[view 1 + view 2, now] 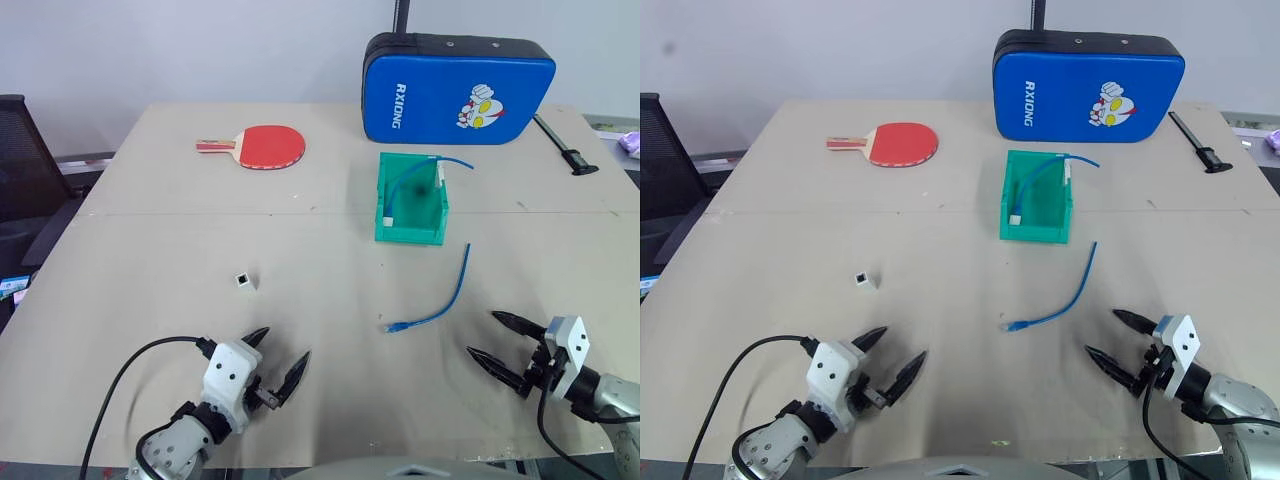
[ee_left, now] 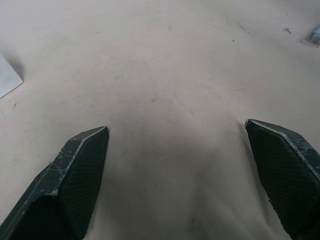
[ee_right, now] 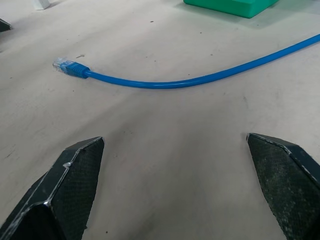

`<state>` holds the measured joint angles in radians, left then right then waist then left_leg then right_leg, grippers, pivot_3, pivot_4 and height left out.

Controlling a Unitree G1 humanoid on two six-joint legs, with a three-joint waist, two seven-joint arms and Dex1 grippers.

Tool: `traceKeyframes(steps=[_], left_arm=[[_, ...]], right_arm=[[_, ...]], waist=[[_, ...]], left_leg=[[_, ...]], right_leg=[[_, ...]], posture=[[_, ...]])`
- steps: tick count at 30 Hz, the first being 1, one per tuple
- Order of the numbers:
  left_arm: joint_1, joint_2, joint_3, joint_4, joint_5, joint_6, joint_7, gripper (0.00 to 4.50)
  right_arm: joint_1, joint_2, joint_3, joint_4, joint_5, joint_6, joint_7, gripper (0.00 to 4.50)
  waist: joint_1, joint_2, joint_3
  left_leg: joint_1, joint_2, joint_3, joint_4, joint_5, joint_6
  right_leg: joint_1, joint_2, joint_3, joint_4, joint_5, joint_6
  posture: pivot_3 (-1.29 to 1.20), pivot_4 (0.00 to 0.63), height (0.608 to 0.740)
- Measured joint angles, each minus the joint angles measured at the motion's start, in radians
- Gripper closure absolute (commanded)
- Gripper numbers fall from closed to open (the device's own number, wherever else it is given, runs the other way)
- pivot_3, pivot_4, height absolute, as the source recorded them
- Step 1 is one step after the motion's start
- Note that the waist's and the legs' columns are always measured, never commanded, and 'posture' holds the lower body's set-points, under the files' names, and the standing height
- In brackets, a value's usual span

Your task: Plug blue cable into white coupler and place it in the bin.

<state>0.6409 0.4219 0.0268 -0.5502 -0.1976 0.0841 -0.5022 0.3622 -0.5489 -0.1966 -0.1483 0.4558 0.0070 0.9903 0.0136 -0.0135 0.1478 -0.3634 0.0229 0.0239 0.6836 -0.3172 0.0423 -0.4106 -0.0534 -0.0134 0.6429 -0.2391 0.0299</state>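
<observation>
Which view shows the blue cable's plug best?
The right wrist view: the blue cable lies close ahead of the right gripper, plug plain. Both eye views show it whole but small. The left wrist view catches a corner glimpse.

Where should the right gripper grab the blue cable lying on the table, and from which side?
Probably just behind the clear plug, on the blue boot of the blue cable. It lies flat on the table with that end nearest the open right gripper, so coming from above, fingers straddling the cable, leaves the plug tip free to enter the white coupler.
</observation>
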Motion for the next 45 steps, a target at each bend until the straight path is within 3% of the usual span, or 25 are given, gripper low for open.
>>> traceKeyframes(steps=[18,23,29,34,40,45], left_arm=[[-0.059,0.038,0.004,0.021,-0.004,0.018,-0.065,0.03],[-0.113,0.133,0.011,0.021,-0.045,0.042,-0.158,0.03],[-0.271,0.325,0.052,-0.038,-0.213,0.129,-0.365,0.03],[-0.423,0.472,0.053,-0.05,-0.326,0.209,-0.537,0.03],[-0.503,0.536,0.052,-0.054,-0.36,0.252,-0.613,0.03],[-0.462,0.543,0.057,-0.069,-0.34,0.234,-0.637,0.03]], right_arm=[[0.019,0.002,-0.001,-0.004,-0.005,-0.058,0.007,0.0],[0.001,-0.081,0.02,-0.008,-0.039,-0.071,0.066,0.0],[-0.178,-0.156,0.137,-0.123,-0.055,0.091,0.07,0.0],[-0.381,-0.216,0.333,-0.146,-0.167,0.219,0.098,0.0],[-0.501,-0.207,0.429,-0.049,-0.242,0.18,0.145,0.0],[-0.562,-0.176,0.461,-0.004,-0.269,0.159,0.16,0.0]], waist=[[0.001,0.001,0.0],[0.0,0.001,0.001],[-0.003,0.001,0.002],[0.002,0.001,0.004],[0.0,0.0,0.005],[-0.003,0.0,0.006]], left_leg=[[0.0,0.0,0.001,0.0,0.0,0.0],[0.0,0.0,0.001,0.0,0.0,0.0],[0.002,0.0,0.001,0.0,0.0,0.0],[-0.001,0.0,-0.001,0.0,0.0,0.0],[-0.001,-0.001,0.001,0.0,0.0,0.0],[-0.001,-0.001,0.0,0.0,0.0,0.0]], right_leg=[[0.0,0.001,0.0,0.0,0.0,0.0],[0.0,0.003,0.0,0.0,0.0,0.0],[0.0,0.004,0.0,0.002,0.001,-0.001],[-0.001,0.005,-0.001,0.001,0.0,-0.001],[-0.001,0.005,-0.001,-0.001,0.001,0.0],[-0.001,0.005,-0.001,0.0,0.001,0.0]], posture=[[0.0,0.15,0.74],[0.0,0.15,0.74],[0.0,0.15,0.74],[0.0,0.15,0.74],[0.0,0.15,0.74],[0.0,0.15,0.74]])
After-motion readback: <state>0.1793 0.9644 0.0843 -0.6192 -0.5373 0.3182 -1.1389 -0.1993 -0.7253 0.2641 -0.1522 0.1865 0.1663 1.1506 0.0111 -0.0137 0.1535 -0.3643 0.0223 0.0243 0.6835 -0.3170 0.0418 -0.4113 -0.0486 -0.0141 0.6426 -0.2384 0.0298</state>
